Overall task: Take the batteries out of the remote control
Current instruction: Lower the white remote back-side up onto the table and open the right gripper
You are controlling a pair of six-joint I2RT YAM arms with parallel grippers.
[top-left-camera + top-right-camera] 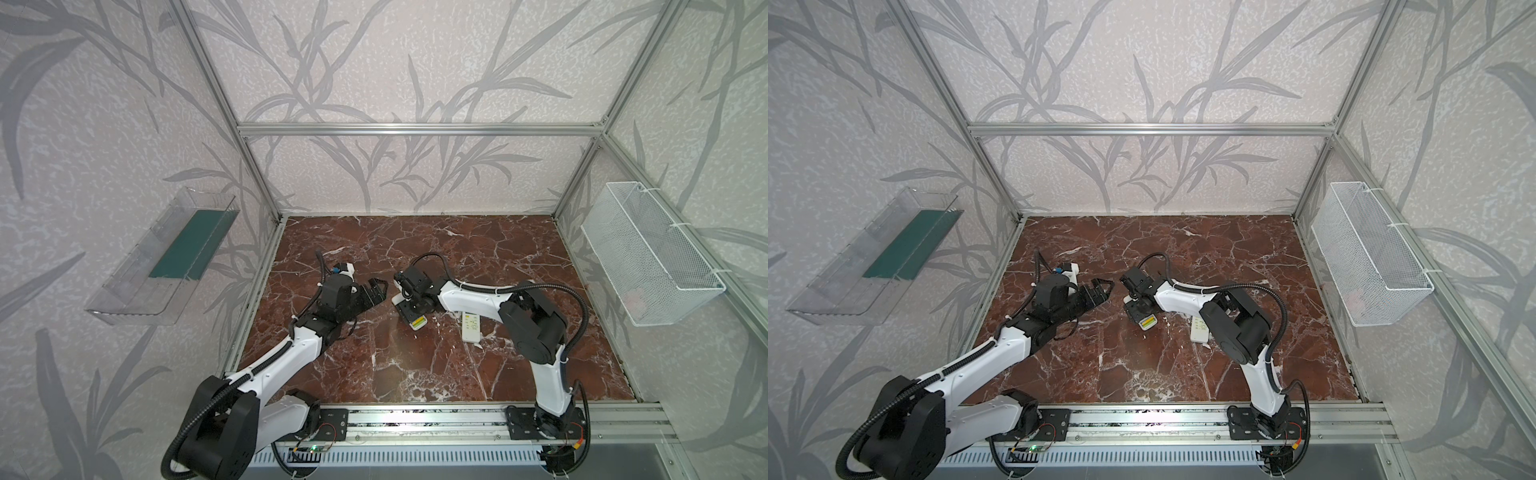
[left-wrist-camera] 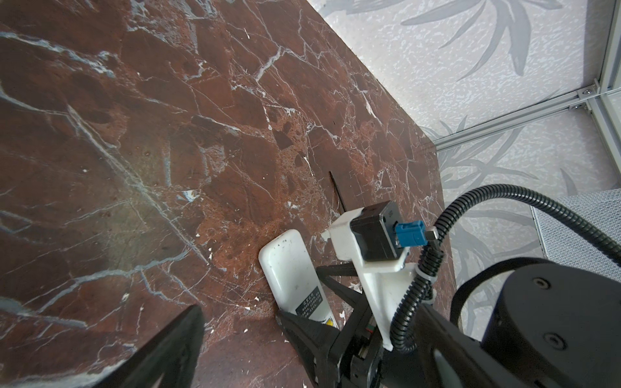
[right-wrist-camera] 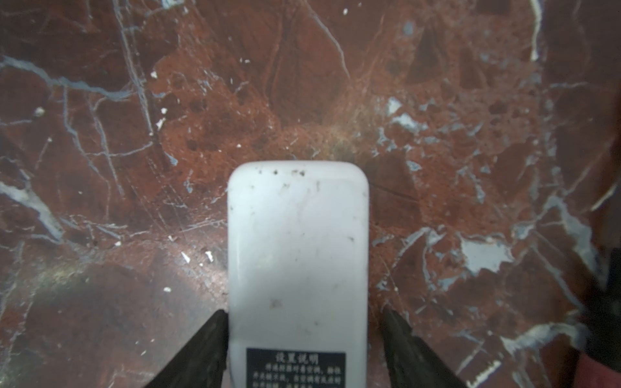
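a white remote control (image 2: pixel 292 268) lies label-up on the red-brown marble tabletop (image 2: pixel 151 151). the right claw (image 2: pixel 298 290) straddles its labelled end, one black finger on each side. behind the claw sits a white-mounted wrist camera (image 2: pixel 373 235) with a blue plug (image 2: pixel 411 233); a leaf-patterned wall (image 2: pixel 470 67) stands beyond the tabletop

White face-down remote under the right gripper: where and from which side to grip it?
Pinch the remote across its narrow width, on the long straight edges at mid-body, from above. It lies flat on the table, back up, leaving only those edges free; the batteries sit exposed at one end, so probably avoid that. The open right gripper straddles it this way.
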